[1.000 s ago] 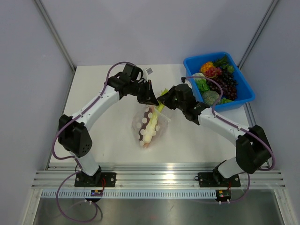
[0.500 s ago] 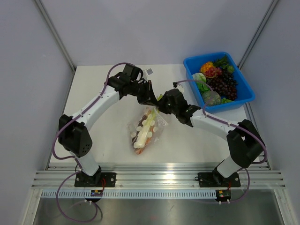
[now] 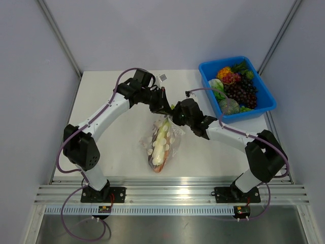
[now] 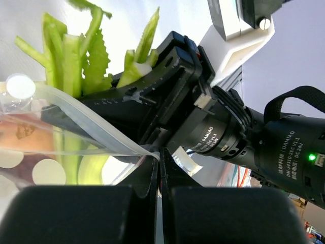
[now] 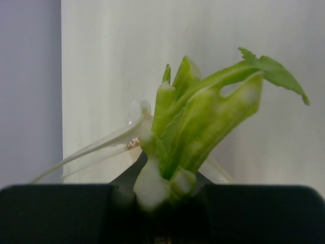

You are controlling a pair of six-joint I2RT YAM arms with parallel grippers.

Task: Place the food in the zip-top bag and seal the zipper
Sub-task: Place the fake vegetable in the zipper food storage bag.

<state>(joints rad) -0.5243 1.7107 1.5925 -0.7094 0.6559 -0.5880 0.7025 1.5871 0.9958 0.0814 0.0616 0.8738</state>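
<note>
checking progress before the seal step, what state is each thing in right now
zip-top bag, mouth open, not sealed
leek, in the bag, green leaves poking out of the mouth
orange piece, inside the bag, at its closed end
left gripper, shut on the bag's mouth edge
right gripper, fingers beside the leek leaves, clamped or not unclear

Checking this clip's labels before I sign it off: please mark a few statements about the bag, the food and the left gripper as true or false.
1. The leek's green leaves stick out past the zip-top bag's mouth. True.
2. The left gripper is open and clear of the bag. False: it is shut on the bag's mouth edge.
3. The grapes are inside the bag. False: they lie in the blue bin.
4. The orange piece is inside the bag beside the leek. True.
5. The zipper is pressed shut end to end. False: the mouth is open, with the leek passing through it.
</note>
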